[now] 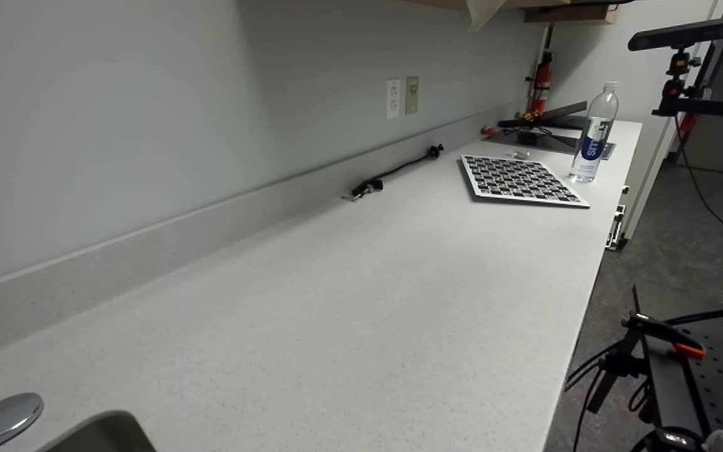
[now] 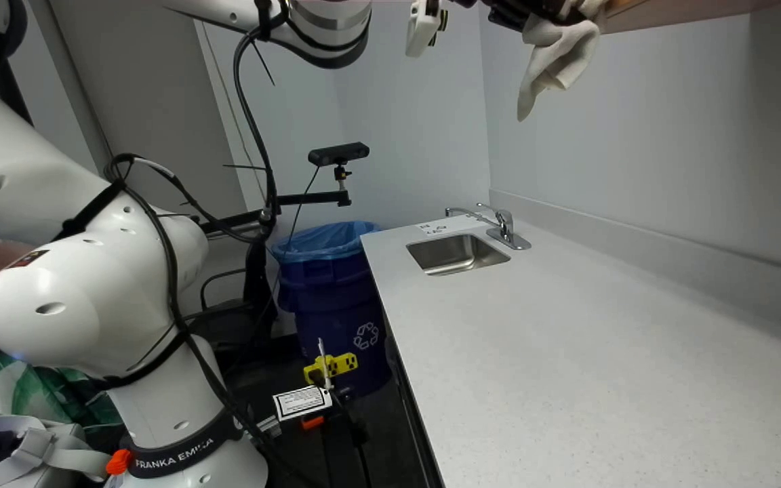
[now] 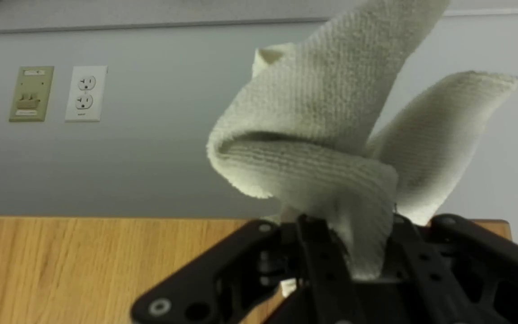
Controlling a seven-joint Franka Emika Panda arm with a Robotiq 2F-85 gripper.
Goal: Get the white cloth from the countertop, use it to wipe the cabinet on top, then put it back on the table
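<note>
Pinching the bunched white cloth (image 3: 313,108), the tool (image 3: 360,238) stands nearly closed around it.

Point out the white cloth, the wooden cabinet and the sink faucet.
White cloth (image 3: 331,114): wrist view, on the broad fold near its middle.
Wooden cabinet (image 3: 83,265): wrist view, on its bare wood-grain surface.
Sink faucet (image 2: 504,223): in an exterior view, on its upright metal body.

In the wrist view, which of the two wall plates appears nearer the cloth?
The white outlet plate: it shows between the cloth and the tan plate, which is farther off.
</note>
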